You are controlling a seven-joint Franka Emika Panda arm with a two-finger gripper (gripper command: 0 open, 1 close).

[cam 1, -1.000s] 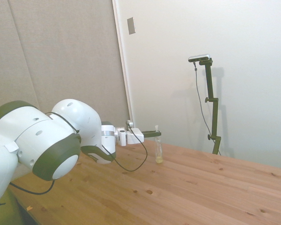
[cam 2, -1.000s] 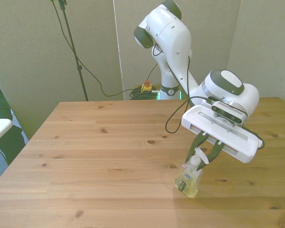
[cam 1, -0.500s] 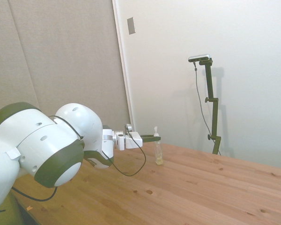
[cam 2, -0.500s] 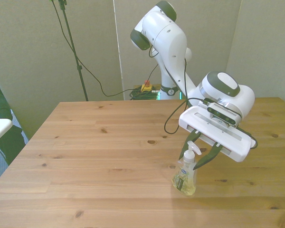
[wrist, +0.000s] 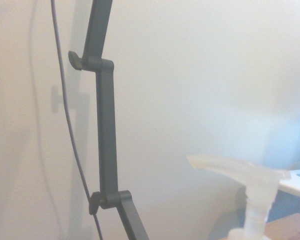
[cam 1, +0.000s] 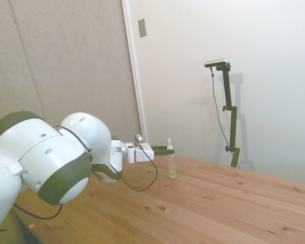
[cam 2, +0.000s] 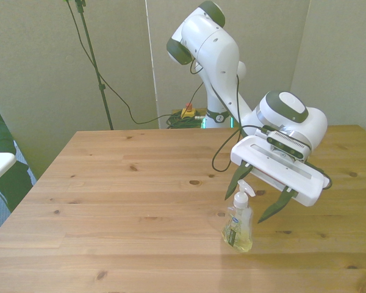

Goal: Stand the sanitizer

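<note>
From the side view, the small slim clear plastic sanitizer bottle [cam 1: 172, 165] stands upright on my pale planked wooden bench [cam 1: 218, 203], its long axis vertical, yellowish liquid pooled at the bottom and the white pump top uppermost. My hand [cam 1: 169, 148] reaches in level with the pump; here its dark fingers overlap, so their spread cannot be read.

The front view settles that: my hand [cam 2: 257, 198] is released, its two dark green fingers [cam 2: 236, 180] splayed wide to either side of the pump, neither touching the bottle [cam 2: 238, 223]. The bottle stands near the bench's [cam 2: 122, 201] front edge toward the front view's right, dark green label facing the camera, nozzle pointing to the front view's right.

In the wrist view the translucent white pump head and neck [wrist: 250, 185] show, close and blurred, with a dark jointed camera stand and its cable to the left, against a plain pale wall.
</note>
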